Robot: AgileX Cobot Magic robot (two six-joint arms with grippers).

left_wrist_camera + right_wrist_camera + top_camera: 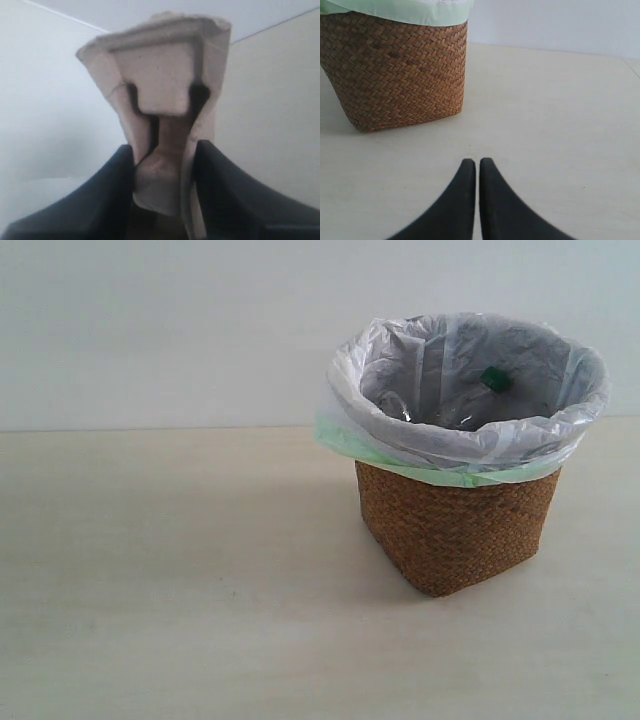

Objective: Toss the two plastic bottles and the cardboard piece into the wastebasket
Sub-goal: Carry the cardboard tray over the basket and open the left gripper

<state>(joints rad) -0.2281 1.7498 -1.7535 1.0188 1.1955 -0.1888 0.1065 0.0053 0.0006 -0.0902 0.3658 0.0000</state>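
The wastebasket [455, 530] stands at the right of the exterior view, brown wicker with a white bag liner. Inside it a green bottle cap [495, 379] and some clear plastic of a bottle [425, 412] show. The black-capped bottle is hidden. In the left wrist view the grey-beige cardboard piece [160, 90] sticks out from between the dark fingers of my left gripper [165, 150], which is shut on it. My right gripper [477, 162] is shut with nothing in it, low over the table, a short way from the wastebasket [395, 75]. Neither arm shows in the exterior view.
The pale wooden table [180, 580] spreads to the left of and in front of the basket. A plain light wall [160, 330] rises behind the table's far edge.
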